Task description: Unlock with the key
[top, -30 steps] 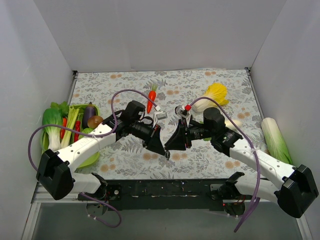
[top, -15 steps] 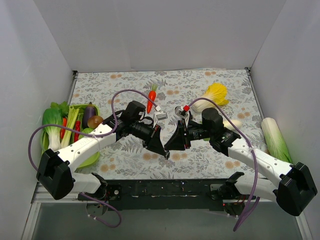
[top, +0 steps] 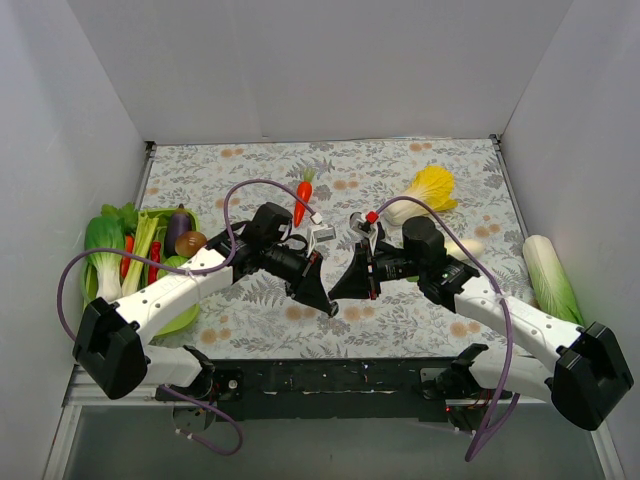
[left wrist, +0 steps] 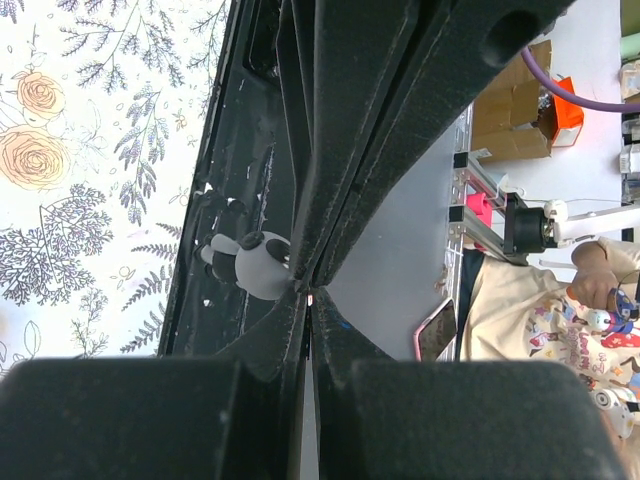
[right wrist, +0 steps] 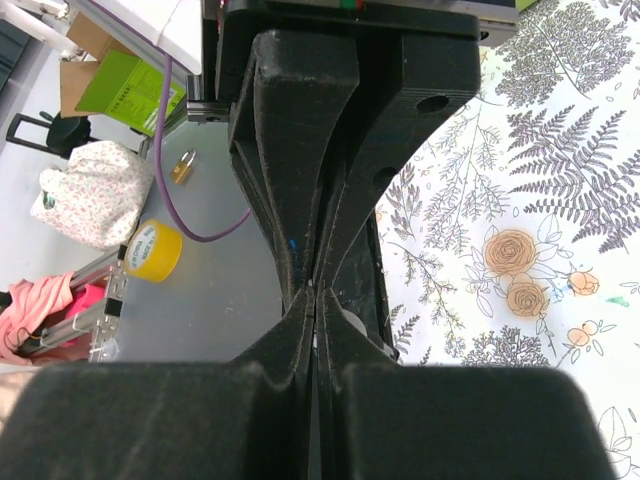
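Note:
My left gripper and right gripper meet tip to tip above the middle of the table. Both are shut. In the left wrist view a tiny red-and-white bit shows between the left gripper tips. In the right wrist view a thin pale sliver shows between the right gripper tips. A small grey-and-black rounded object sits beside the right fingers, just past my left tips. I cannot make out the key or the lock as such.
A carrot and a yellow cabbage lie behind the grippers. A green tray of vegetables stands at the left, with a bok choy in it. A pale cabbage lies at the right edge.
The right arm has shifted slightly left toward the left gripper. The grippers stay tip to tip, and the right one has just closed.

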Robot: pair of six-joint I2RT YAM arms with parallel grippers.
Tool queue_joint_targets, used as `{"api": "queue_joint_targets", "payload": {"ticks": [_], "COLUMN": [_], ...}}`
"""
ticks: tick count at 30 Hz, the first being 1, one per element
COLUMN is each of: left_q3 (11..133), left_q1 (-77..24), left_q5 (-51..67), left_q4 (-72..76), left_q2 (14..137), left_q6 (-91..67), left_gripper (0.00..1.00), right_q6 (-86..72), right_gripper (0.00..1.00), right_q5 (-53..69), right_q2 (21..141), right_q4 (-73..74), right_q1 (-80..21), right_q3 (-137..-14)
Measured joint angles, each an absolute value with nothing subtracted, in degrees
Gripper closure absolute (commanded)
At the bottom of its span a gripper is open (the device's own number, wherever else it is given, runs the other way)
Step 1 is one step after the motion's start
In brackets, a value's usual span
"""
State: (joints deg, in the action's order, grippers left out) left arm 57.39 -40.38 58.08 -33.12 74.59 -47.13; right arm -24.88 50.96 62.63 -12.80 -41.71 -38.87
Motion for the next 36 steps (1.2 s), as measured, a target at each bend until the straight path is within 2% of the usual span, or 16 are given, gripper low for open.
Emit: {"api": "queue_joint_targets", "payload": {"ticks": [5,6,8,9,12,13,15,16,28,36], "left_q3": [57.39,57.39,57.39,57.39,57.36,57.34,57.32,57.30,49.47,41.17], "left_q1": [-40.51,-40.58,-40.75,-40.71,-40.60,-40.58,-40.53,-40.45,-39.09,-38.72], "left_q5": [56.86,56.21,54.43,53.25,50.33,49.28,47.83,47.18,41.60,32.25], "left_q4": [-33.30,-33.26,-32.80,-32.12,-30.85,-29.78,-27.68,-27.05,-17.89,4.75], "left_q2": [74.56,74.54,74.35,74.19,73.30,72.82,71.77,71.16,61.08,54.24], "left_q6": [-46.89,-46.92,-47.31,-47.46,-47.81,-48.12,-48.23,-48.34,-53.60,-69.34], "left_gripper": [1.00,0.86,0.79,0.67,0.52,0.39,0.36,0.31,0.16,0.21], "right_q6": [-24.82,-24.75,-24.80,-24.67,-24.93,-25.06,-25.43,-25.71,-31.62,-35.14], "right_gripper": [0.99,0.99,0.99,0.99,0.99,0.99,0.99,0.99,0.99,0.99], "right_q5": [50.98,50.85,50.68,50.37,48.99,48.56,47.33,46.50,36.77,30.68], "right_q2": [62.98,63.05,63.07,63.07,63.05,63.05,63.05,62.98,56.95,53.23], "right_q4": [-13.06,-13.06,-13.02,-12.88,-11.99,-11.79,-11.62,-11.68,-17.52,-26.41], "right_q1": [-41.63,-41.60,-41.52,-41.60,-41.60,-41.71,-41.87,-41.95,-42.02,-42.02], "right_q3": [-38.76,-38.72,-38.59,-38.52,-38.52,-38.52,-38.41,-38.24,-32.80,-30.00]}}
